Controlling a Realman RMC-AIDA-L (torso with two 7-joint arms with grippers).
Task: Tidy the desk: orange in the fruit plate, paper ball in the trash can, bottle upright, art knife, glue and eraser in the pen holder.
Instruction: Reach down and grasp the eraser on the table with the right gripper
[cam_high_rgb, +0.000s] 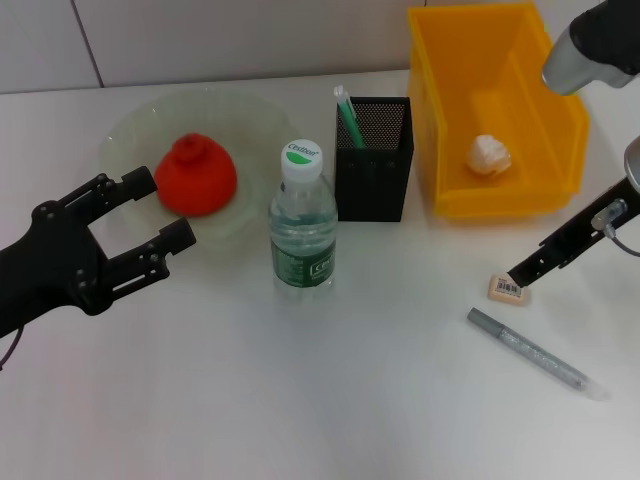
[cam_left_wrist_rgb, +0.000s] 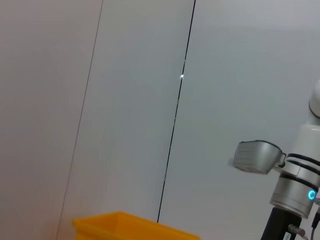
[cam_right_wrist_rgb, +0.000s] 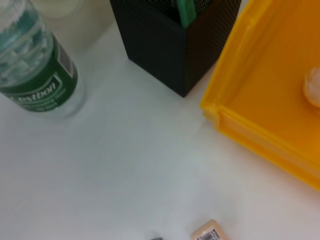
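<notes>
- The eraser (cam_high_rgb: 507, 289) lies flat on the white table (cam_high_rgb: 300, 400), in front of the yellow trash can (cam_high_rgb: 500, 190).
- The right gripper (cam_high_rgb: 524, 274) has a dark fingertip hovering near the eraser; whether it is open or closed, I cannot tell.
- A grey art knife (cam_high_rgb: 535, 353) lies just beside the eraser.
- The bottle (cam_high_rgb: 302, 225) stands upright beside the pen holder (cam_high_rgb: 373, 165).
- The orange (cam_high_rgb: 196, 176) sits in the fruit plate (cam_high_rgb: 130, 130).
- The left gripper (cam_high_rgb: 140, 225) hangs wide open, empty, by the plate.
</notes>
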